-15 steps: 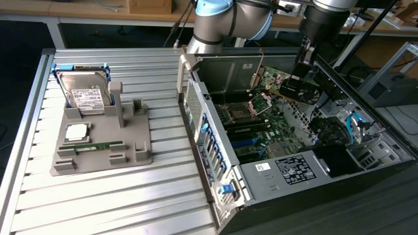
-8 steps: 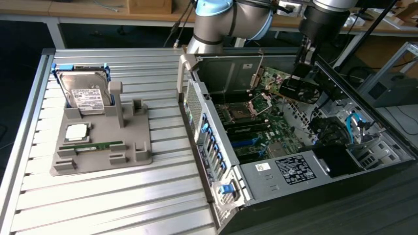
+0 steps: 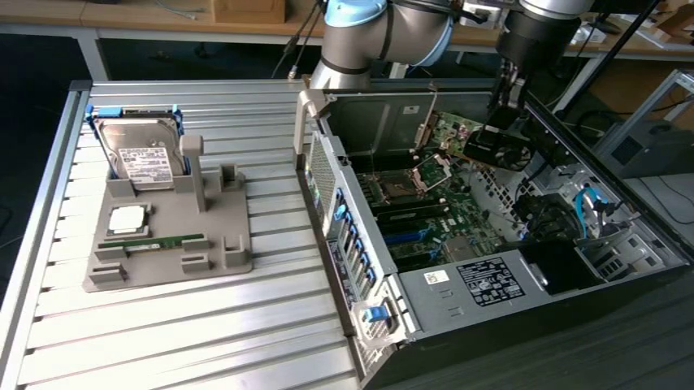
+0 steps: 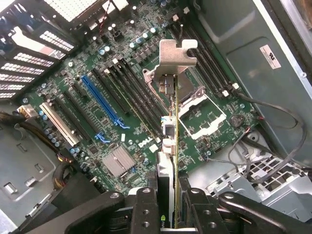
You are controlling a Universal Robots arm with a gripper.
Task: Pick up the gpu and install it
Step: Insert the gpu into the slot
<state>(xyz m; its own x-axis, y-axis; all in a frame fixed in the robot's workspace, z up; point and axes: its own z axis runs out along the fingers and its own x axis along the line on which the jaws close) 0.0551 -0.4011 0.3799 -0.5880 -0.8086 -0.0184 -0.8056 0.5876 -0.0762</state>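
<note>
Right now I am squeezing the gpu [image 4: 169,146] tight in my gripper [image 4: 171,200], holding it over the motherboard [image 4: 112,112]. It is picked up but not yet sitting in a slot.

The arm [image 3: 379,32] hung down from above, wrist near vertical, its gripper [image 4: 170,197] (jaws partly drawn in) clamped on the gpu [image 4: 174,58].

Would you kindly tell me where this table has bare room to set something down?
Bare slats lie between the grey holder and the table's near edge, and between holder and computer case. Around the claw holding the gpu it is crowded.
</note>
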